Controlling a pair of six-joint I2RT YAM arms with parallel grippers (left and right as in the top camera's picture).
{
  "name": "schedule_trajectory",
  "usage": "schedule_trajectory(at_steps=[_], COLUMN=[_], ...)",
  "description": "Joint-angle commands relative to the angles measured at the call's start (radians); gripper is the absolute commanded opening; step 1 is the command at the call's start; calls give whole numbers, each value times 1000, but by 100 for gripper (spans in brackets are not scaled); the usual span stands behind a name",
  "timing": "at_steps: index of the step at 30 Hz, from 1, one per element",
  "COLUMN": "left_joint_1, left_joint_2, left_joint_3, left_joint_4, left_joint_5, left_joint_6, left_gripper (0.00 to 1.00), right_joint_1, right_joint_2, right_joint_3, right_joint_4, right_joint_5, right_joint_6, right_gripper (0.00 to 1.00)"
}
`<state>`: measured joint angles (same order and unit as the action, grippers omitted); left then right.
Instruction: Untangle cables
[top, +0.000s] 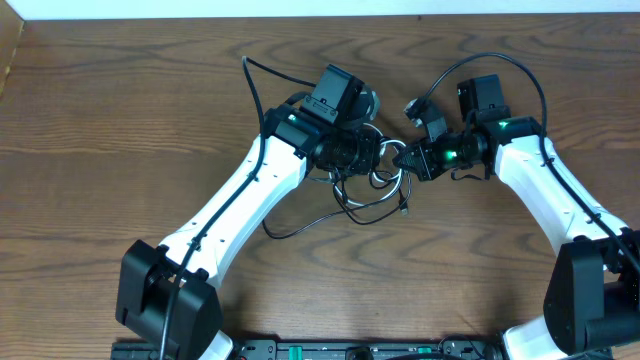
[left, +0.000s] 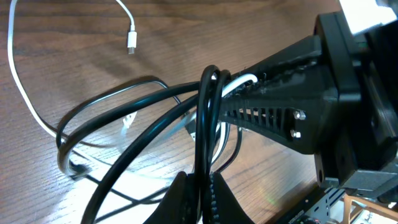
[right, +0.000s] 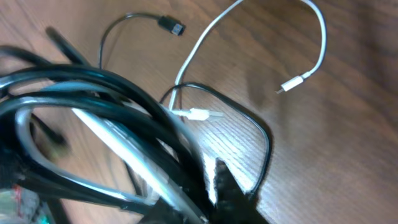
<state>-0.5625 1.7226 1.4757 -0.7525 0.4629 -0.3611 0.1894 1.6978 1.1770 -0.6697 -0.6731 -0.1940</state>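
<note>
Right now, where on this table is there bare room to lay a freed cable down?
Free: the table left of the left arm; the patch between both arms toward the near edge; the corner right of the right arm. Crowded: the centre, where left gripper and right gripper hold the cable tangle.

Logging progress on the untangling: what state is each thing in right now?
Black cable: looped and tangled.
White cable: threaded through the black loops, one plug lying free.
Left tool: shut on black cable.
Right tool: shut at the tangle; what it pinches is unclear.
</note>
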Motion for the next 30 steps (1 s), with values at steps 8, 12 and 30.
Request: schedule_trajectory(at_steps=[8,12,30], left_joint_1=[106,141,165], left_joint_2=[0,0,0], left_joint_3=[7,7,7], left_joint_4=[-62,-96,-122], left_joint_5=[-193,-242,-248], left_joint_6=[-93,-93,-77], left_gripper=[7,7,8], right_joint_1=[-89,-157,-247], right_joint_2=[-136,-233,-306], right_joint_3=[0,0,0], right_joint_4=[-34,-34,-320], right_joint_5=[-286,-426,647], right_joint_6=[-6,-5,592], right_gripper=[1,1,1])
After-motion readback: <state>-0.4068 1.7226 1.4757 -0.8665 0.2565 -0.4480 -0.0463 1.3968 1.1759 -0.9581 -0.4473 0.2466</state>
